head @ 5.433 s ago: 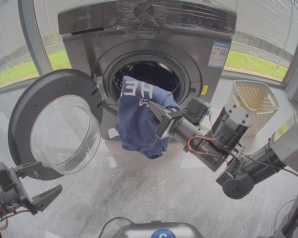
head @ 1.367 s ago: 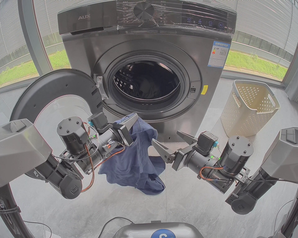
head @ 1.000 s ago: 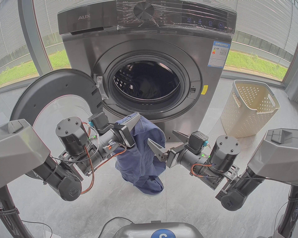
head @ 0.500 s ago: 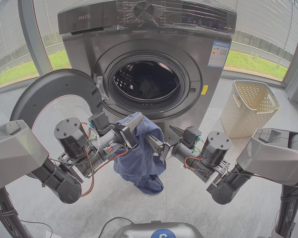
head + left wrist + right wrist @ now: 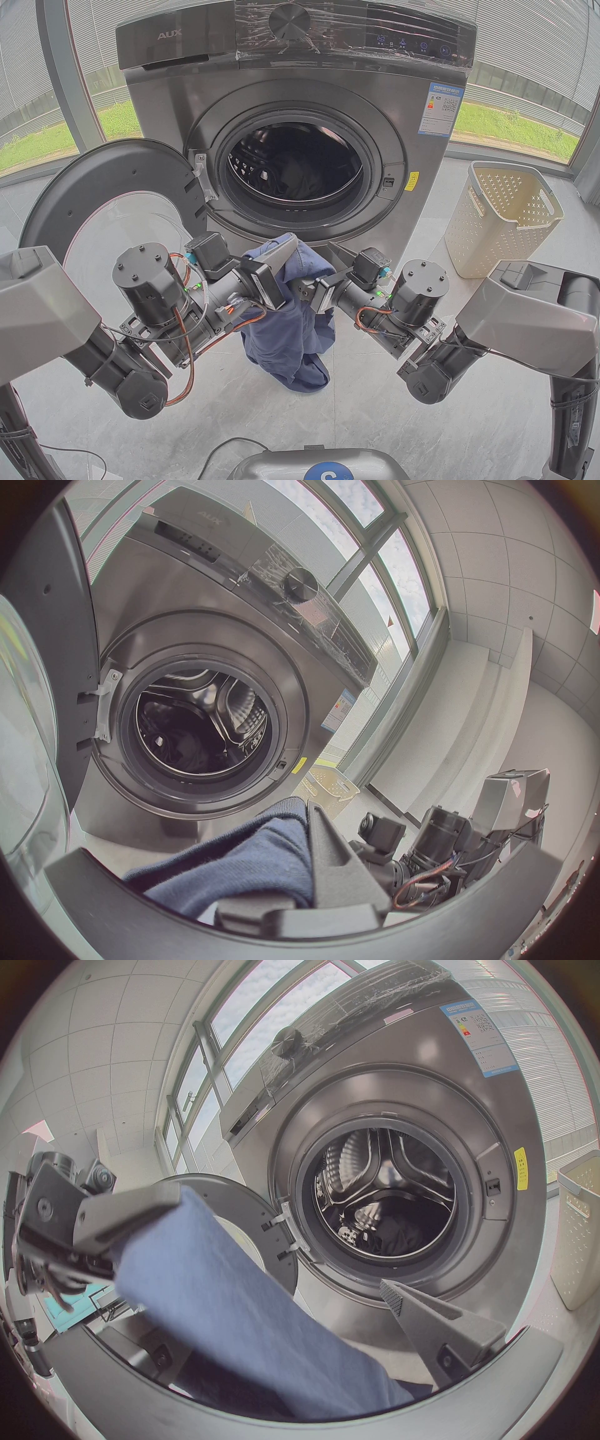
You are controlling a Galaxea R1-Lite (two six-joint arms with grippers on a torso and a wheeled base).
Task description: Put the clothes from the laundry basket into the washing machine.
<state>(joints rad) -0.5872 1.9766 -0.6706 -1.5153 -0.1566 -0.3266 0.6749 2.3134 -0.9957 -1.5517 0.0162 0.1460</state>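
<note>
We have the blue garment (image 5: 294, 325) caught in the left gripper (image 5: 282, 245), whose fingers are pinched tight on a top fold, just in front of the washing machine (image 5: 162, 106) and below its mouth; from there the cloth hangs toward 6 o'clock and its lower end pools on the floor (image 5: 400, 406). The right gripper (image 5: 317, 272) sits at 3 o'clock of that fold with its jaws spread wide around the cloth (we judge it has not closed, since the right wrist view shows a gap between one finger and the fabric). The door (image 5: 81, 181) is swung open at 9 o'clock, and the drum (image 5: 275, 147) at 12 o'clock already has dark clothing (image 5: 300, 181) lying in its bottom. The laundry basket (image 5: 509, 187) stands at 2 o'clock, well apart from the arms, and the part of its inside that shows holds no clothes. So we reckon the task is near its end: this garment is out of the basket but not in the drum, and what is left is to lift it off the floor, carry it through the opening and let go.
</note>
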